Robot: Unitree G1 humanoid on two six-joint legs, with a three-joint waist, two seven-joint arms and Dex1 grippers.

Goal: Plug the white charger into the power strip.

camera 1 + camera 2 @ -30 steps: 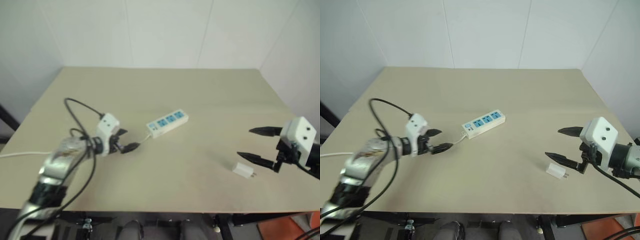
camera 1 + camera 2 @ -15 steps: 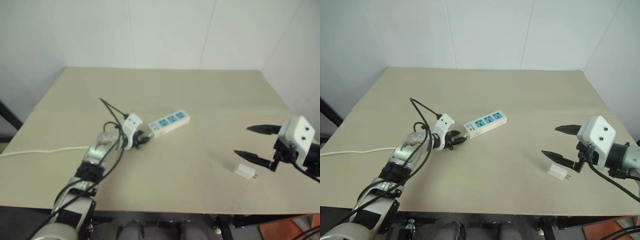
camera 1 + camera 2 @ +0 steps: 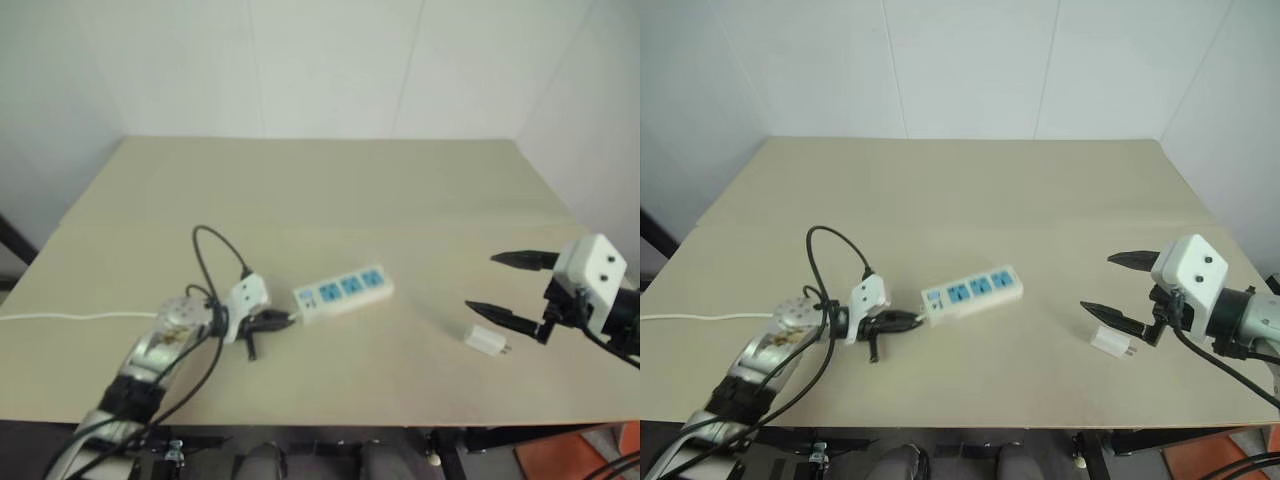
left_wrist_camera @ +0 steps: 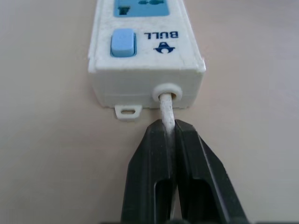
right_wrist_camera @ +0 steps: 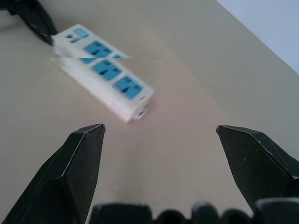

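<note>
A wide beige bench [image 3: 970, 190] with a plain matte top fills the middle of the scene, its far edge meeting a white panelled wall [image 3: 970, 60] marked by thin vertical seams. An orange patch of floor [image 3: 1215, 455] shows below the bench's near right corner.

The left gripper [image 4: 169, 128] has closed its jaws on the power strip's [image 3: 972, 293] cord [image 4: 167, 108], dragging the strip nearer.
</note>
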